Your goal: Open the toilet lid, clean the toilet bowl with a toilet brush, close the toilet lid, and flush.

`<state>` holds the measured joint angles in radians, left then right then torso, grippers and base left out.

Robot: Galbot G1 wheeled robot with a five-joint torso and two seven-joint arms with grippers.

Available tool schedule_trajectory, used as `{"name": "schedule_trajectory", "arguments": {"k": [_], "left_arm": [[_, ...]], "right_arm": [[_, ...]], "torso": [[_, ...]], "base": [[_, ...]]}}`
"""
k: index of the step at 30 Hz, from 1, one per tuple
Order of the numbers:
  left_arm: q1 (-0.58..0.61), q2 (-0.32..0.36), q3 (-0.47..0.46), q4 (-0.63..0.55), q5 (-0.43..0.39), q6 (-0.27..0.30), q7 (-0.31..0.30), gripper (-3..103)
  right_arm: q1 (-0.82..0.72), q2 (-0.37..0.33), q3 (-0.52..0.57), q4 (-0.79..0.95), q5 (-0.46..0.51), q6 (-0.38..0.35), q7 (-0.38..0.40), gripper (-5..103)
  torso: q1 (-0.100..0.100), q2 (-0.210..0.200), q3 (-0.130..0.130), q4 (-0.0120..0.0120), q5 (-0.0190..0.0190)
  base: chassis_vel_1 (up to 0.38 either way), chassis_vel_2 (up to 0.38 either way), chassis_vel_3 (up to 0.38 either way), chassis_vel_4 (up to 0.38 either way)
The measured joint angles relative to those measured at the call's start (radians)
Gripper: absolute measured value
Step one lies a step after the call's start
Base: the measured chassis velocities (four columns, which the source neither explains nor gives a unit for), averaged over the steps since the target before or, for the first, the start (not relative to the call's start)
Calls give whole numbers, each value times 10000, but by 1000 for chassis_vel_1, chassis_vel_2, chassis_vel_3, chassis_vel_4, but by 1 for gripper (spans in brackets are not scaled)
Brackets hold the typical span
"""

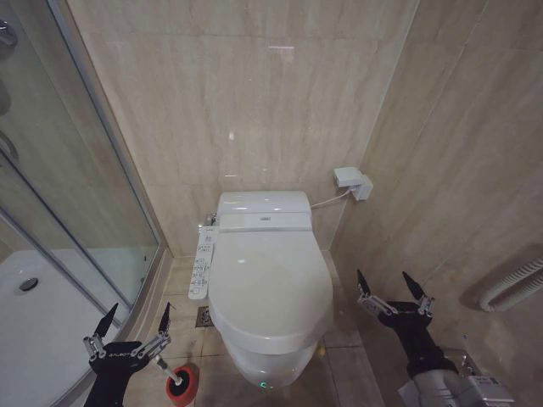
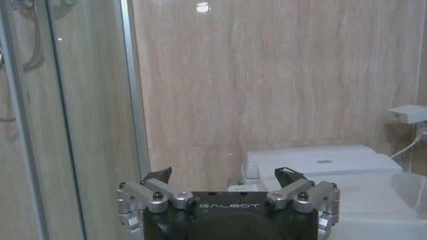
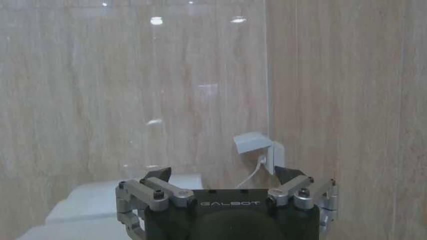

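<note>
The toilet lid is a glossy white oval lying shut over the seat, so the inside of the toilet bowl is hidden; the bowl's white outer base shows below it. The toilet brush stands in a small red cup holder on the floor to the left of the bowl; a short piece of its white handle rises behind my left gripper. My left gripper hangs open high above the floor. My right gripper is open to the right of the bowl, near the wall. Both grippers hold nothing.
A control panel strip runs along the toilet's left side. The glass shower door and white shower tray close off the left. A white wall box with a cable sits behind. A floor drain lies near the bowl.
</note>
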<state>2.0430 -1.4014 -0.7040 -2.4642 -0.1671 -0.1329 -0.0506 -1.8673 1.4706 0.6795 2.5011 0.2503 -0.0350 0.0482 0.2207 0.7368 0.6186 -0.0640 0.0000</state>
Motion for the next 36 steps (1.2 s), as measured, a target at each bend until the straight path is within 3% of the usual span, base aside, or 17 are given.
{"name": "schedule_trajectory", "arguments": {"k": [36], "left_arm": [[0,0,0,0,0,0,0,100]], "right_arm": [[29,-92,-100,-12,-89,-15,-81,100]], "torso": [[0,0,0,0,0]], "base": [[0,0,0,0]]}}
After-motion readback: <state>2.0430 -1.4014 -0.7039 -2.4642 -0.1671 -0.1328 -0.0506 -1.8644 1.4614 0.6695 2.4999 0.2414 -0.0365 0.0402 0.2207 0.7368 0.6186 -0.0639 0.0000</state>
